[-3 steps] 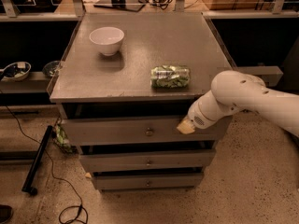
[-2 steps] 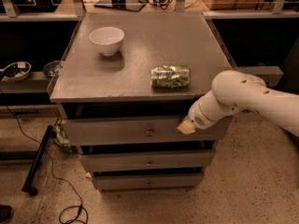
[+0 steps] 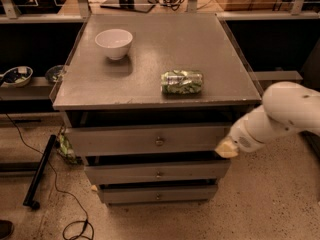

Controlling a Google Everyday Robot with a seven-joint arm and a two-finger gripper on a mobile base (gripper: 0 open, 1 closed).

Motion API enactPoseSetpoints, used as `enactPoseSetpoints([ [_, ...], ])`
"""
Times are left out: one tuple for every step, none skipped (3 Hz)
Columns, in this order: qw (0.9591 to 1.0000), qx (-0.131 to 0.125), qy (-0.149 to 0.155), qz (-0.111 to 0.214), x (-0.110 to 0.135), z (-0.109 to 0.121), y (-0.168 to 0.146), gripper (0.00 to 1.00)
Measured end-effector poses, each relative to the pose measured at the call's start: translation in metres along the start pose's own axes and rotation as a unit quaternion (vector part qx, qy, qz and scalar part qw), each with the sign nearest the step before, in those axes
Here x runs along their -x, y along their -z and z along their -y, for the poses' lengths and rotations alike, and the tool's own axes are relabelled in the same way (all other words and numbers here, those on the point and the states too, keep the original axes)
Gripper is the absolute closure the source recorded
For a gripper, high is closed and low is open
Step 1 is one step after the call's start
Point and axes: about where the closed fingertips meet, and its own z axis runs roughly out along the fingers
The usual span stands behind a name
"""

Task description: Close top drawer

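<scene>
The top drawer (image 3: 145,140) is the largest grey drawer of the cabinet, with a tall flat front and a small round metal knob (image 3: 159,141) at its centre. It stands pulled out a little, with a dark gap under the cabinet top (image 3: 150,86). My gripper (image 3: 227,148) is at the end of the white arm (image 3: 280,116), at the right end of the drawer's front panel. Its yellowish tip is close to or touching that corner.
A white bowl (image 3: 114,43) and a crumpled green packet (image 3: 182,82) lie on the cabinet top. Two smaller drawers (image 3: 158,174) sit below the top drawer. A black stand leg (image 3: 40,171) and cables lie on the floor at left. Shelves with bowls (image 3: 16,76) are at far left.
The arm and gripper have shifted slightly right along the drawer front. The drawer looks about the same.
</scene>
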Motion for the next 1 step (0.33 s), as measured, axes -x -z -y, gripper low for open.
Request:
enactPoseSetpoints([
  [1.0000, 0.000, -0.005, -0.002, -0.0080, -0.0004, 0.0048, 0.86],
])
